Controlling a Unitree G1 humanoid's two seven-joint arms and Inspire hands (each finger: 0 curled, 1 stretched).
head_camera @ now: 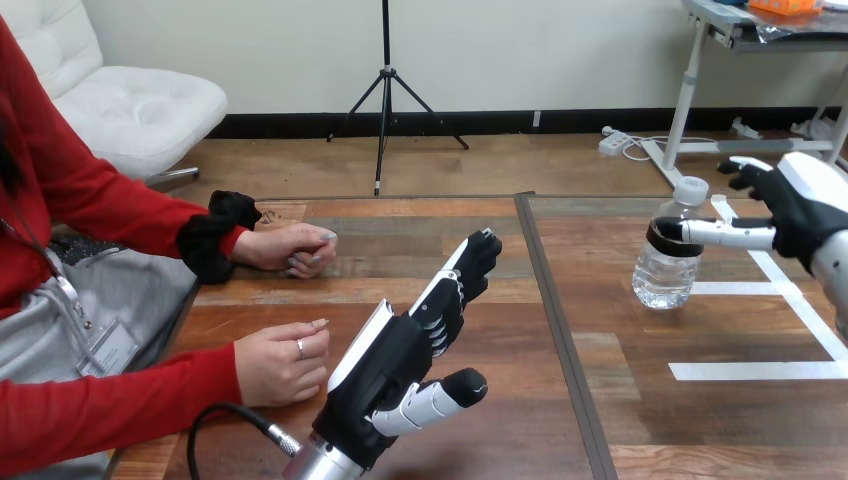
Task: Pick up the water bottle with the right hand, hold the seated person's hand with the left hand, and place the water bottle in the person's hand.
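1. At the left, the person's nearer hand rests loosely closed on the wooden table. The person's farther hand lies beyond it, also loosely closed.
2. At the centre, the robot's left hand hovers with fingers straight and thumb spread, holding nothing. It is just beside the nearer hand but apart from it.
3. On the table's right half is the water bottle, clear with a white cap. The right hand's thumb is held straight across it.
4. The pick-up looks under way, and taking the person's hand is not yet done. Next, the left hand likely needs to close gently on the nearer hand, which must open to receive the bottle.
5. The right hand is partly cut off by the edge. The bottle is still on the table.
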